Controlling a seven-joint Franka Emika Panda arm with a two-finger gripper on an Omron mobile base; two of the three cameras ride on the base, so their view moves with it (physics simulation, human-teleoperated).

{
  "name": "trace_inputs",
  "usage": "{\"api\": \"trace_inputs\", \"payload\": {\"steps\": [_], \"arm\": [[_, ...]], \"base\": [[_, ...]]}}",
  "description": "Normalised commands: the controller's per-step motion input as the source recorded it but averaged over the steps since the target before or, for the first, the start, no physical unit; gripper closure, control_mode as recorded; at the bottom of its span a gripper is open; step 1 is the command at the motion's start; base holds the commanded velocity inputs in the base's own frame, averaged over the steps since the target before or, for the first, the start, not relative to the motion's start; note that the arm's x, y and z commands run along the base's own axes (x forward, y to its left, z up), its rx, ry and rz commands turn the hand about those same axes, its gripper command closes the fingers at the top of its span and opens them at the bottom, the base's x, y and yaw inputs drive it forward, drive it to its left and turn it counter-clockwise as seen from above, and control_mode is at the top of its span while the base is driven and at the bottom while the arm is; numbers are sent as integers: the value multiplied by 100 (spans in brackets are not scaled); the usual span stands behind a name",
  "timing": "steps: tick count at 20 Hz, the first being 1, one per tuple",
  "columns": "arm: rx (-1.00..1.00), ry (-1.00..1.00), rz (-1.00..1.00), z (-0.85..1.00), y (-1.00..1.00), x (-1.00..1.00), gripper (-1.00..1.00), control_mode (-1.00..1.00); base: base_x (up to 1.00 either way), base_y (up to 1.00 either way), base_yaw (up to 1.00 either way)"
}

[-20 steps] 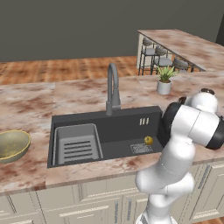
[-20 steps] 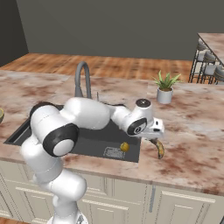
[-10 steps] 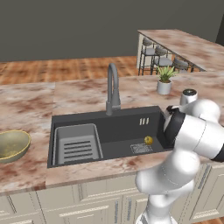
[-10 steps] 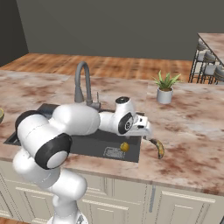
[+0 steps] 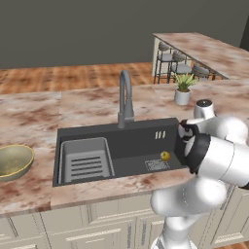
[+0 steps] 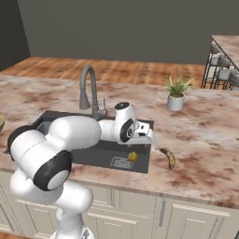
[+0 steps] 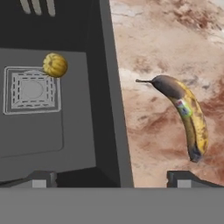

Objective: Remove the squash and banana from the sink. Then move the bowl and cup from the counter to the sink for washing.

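The hand view looks down on the sink's (image 7: 30, 131) right wall. My gripper (image 7: 111, 179) is open above that wall, with nothing between its fingertips (image 7: 41, 179). The small round yellow squash (image 7: 55, 64) rests on the basin floor beside the square drain. To the right of the sink, the banana (image 7: 183, 109) lies flat on the marble counter, apart from the gripper. From the right base view, my gripper (image 6: 147, 136) hovers over the sink's right end, with the squash (image 6: 133, 157) below it and the banana (image 6: 169, 158) beside it. The olive bowl (image 5: 12, 162) sits on the counter at far left. The cup is out of view.
A grey gooseneck faucet (image 5: 125, 99) stands behind the basin, and a ribbed tray insert (image 5: 86, 160) fills its left half. A white pot with a green plant (image 6: 176, 93) sits on the counter at back right. Bar stools (image 5: 180, 68) stand beyond the counter.
The hand has drawn back left from over the banana to the sink's right edge, and the arm's elbow has swung. The banana stays on the counter. The jaws stay open.
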Motion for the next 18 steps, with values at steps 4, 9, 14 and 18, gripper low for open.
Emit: {"api": "trace_inputs", "payload": {"steps": [4,9,14,18], "arm": [[5,-10,5,0,18,-13,-100,-100],[4,-8,0,0,30,-4,-100,-100],[2,-6,0,0,36,1,-100,-100],[0,0,0,0,36,8,-100,-100]], "base": [[0,0,0],[0,0,0],[0,0,0],[0,0,0]]}}
